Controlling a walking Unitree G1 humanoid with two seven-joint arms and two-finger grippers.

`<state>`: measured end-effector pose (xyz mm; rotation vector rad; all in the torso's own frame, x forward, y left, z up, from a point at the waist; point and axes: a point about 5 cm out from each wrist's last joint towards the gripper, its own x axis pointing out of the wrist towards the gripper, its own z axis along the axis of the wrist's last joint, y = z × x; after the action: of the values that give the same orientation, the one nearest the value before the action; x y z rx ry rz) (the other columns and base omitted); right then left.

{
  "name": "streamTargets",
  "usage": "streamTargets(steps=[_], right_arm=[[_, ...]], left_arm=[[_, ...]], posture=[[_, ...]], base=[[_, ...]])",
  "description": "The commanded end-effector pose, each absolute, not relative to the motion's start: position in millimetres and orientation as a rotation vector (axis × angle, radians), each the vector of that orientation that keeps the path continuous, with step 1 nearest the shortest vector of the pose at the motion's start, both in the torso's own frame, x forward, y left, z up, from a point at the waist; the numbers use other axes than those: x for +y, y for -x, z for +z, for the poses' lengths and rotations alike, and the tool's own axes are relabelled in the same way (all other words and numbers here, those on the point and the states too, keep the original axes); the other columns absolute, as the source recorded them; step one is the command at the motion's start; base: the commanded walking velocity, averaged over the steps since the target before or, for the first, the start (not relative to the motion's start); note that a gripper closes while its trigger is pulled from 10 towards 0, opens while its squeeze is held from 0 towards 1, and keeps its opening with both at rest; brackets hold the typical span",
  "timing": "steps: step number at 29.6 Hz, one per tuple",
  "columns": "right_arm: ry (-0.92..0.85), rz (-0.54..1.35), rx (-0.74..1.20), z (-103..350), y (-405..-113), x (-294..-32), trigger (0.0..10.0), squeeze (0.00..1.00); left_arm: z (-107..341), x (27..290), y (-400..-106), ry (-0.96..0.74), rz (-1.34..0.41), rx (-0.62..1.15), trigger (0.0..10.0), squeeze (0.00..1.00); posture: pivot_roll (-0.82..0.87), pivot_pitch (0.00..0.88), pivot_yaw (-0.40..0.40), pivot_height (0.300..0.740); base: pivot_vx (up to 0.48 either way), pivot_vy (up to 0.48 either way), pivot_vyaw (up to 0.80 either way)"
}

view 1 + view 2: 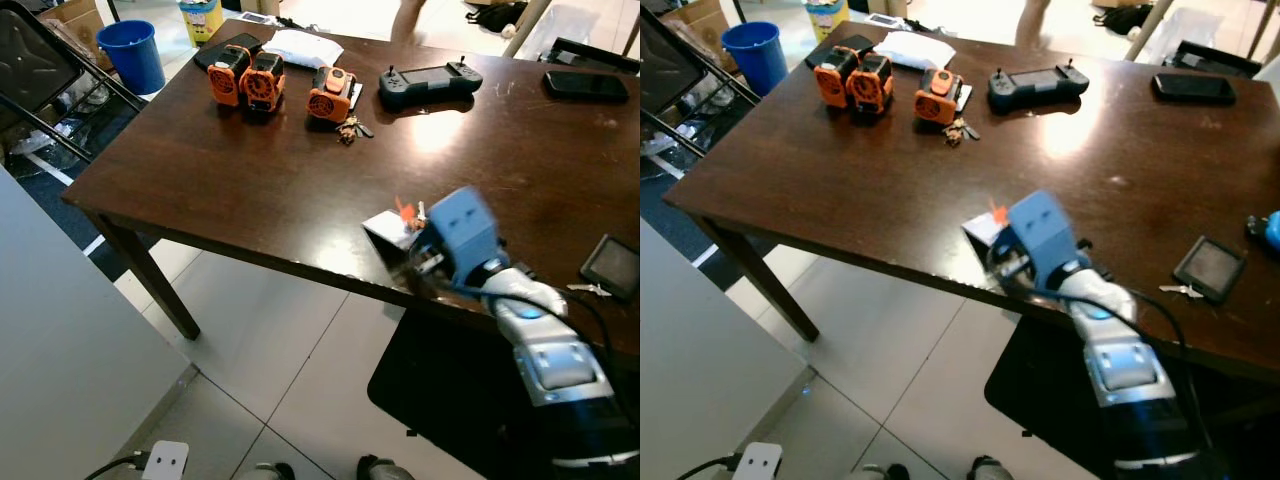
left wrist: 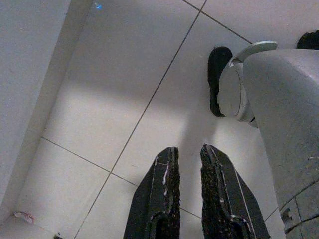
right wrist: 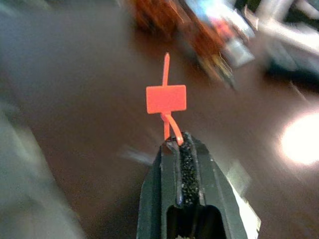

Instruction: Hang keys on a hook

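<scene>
A dark wooden table [image 1: 250,190] is taken as the landmark. Three orange devices [image 1: 262,80] are counted in a row near its far edge, and a small bunch of keys [image 1: 350,129] lies on the top, touching the rightmost of the three. One black handheld controller [image 1: 429,83] lies to the right of the keys, one dark phone [image 1: 585,85] at the far right corner, one white packet [image 1: 302,46] behind the orange devices, and one small black screen [image 1: 613,264] near the right end of the near edge. No writing can be read on any item. One blue bucket [image 1: 135,52] stands on the floor off the table's far left corner. The right gripper [image 3: 180,143] is held over the near edge of the table, well apart from the keys, its fingers clenched on the stem of one orange tag [image 3: 166,99]. The left gripper [image 2: 187,159] hangs below table level over pale floor tiles [image 2: 104,94], its fingers nearly closed on nothing, a thin gap between them. Open tiled floor lies along the near side of the table.
</scene>
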<state>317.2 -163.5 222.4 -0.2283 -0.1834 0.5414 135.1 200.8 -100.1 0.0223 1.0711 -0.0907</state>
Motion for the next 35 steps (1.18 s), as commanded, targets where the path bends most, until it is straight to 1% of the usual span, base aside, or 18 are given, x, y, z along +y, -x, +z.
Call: streamTargets(steps=[1,3,7,11,15,18,20,23,24,25,27,28,30,31,32,33,34,35], right_arm=[[0.179,0.595,-0.208,226,-312,-162,0.0,0.0],[0.128,0.69,-0.269,241,-301,-162,0.0,0.0],[0.129,0.71,-0.29,246,-298,-164,0.0,0.0],[0.109,0.725,-0.32,250,-296,-163,0.0,0.0],[0.071,0.747,-0.352,253,-295,-162,0.0,0.0],[0.067,0.751,-0.354,254,-296,-162,0.0,0.0],[0.078,0.746,-0.341,252,-298,-162,0.0,0.0],[0.081,0.74,-0.335,251,-300,-163,0.0,0.0],[0.085,0.734,-0.334,250,-302,-161,0.0,0.0],[0.085,0.734,-0.334,250,-302,-161,0.0,0.0],[0.068,0.761,-0.349,250,-303,-156,0.0,0.0],[0.068,0.761,-0.349,250,-303,-156,0.0,0.0],[0.036,0.812,-0.366,252,-301,-149,0.0,0.0],[0.036,0.812,-0.366,252,-301,-149,0.0,0.0],[0.017,0.833,-0.374,253,-300,-148,0.0,0.0],[0.017,0.833,-0.374,253,-300,-148,0.0,0.0],[-0.008,0.86,-0.383,255,-298,-146,0.0,0.0],[-0.008,0.86,-0.383,255,-298,-146,0.0,0.0]], left_arm=[[-107,189,-120,-0.002,-0.132,1.127,10.0,0.0],[-106,190,-121,-0.001,-0.122,1.12,10.0,0.0],[-104,197,-126,0.027,-0.06,1.091,10.0,0.0],[-95,218,-139,0.112,0.083,1.0,10.0,0.0],[-79,252,-157,0.2,0.221,0.862,10.0,0.0],[-74,260,-161,0.222,0.248,0.826,10.0,0.0],[-58,281,-174,0.261,0.268,0.717,10.0,0.0],[-49,289,-183,0.287,0.254,0.651,10.0,0.0],[-39,293,-193,0.325,0.204,0.575,10.0,0.0],[-39,293,-193,0.325,0.204,0.575,10.0,0.0],[-21,290,-212,0.413,0.023,0.442,10.0,0.0],[-21,290,-212,0.413,0.023,0.442,10.0,0.0],[0,277,-228,0.517,-0.26,0.297,10.0,0.0],[0,277,-228,0.517,-0.26,0.297,10.0,0.0],[10,272,-234,0.55,-0.383,0.235,10.0,0.0],[10,272,-234,0.55,-0.383,0.235,10.0,0.0],[23,264,-239,0.569,-0.523,0.175,10.0,0.0],[23,264,-239,0.569,-0.523,0.175,10.0,0.0]], posture=[[-0.13,0.136,0.087,0.74],[-0.13,0.132,0.086,0.74],[-0.13,0.123,0.086,0.74],[-0.12,0.112,0.082,0.74],[-0.11,0.103,0.081,0.74],[-0.1,0.099,0.081,0.74],[-0.08,0.091,0.076,0.74],[-0.08,0.087,0.074,0.74],[-0.07,0.085,0.072,0.74],[-0.07,0.085,0.072,0.74],[-0.06,0.084,0.07,0.74],[-0.06,0.084,0.07,0.74],[-0.05,0.081,0.071,0.74],[-0.05,0.081,0.071,0.74],[-0.05,0.081,0.071,0.74],[-0.05,0.081,0.071,0.74],[-0.05,0.081,0.071,0.74],[-0.05,0.081,0.071,0.74]], base=[[0.0,0.0,0.0],[0.0,0.0,0.0],[0.0,0.0,0.0],[0.0,0.0,0.0],[0.0,0.0,0.0],[0.0,0.0,0.0],[0.0,0.0,0.0],[0.0,0.0,0.0],[0.0,0.0,0.0],[0.0,0.0,0.0],[0.0,0.0,0.0],[0.0,0.0,0.0],[0.0,0.0,0.0],[0.0,0.0,0.0],[0.0,0.0,0.0],[0.0,0.0,0.0],[0.0,0.0,0.0],[0.0,0.0,0.0]])
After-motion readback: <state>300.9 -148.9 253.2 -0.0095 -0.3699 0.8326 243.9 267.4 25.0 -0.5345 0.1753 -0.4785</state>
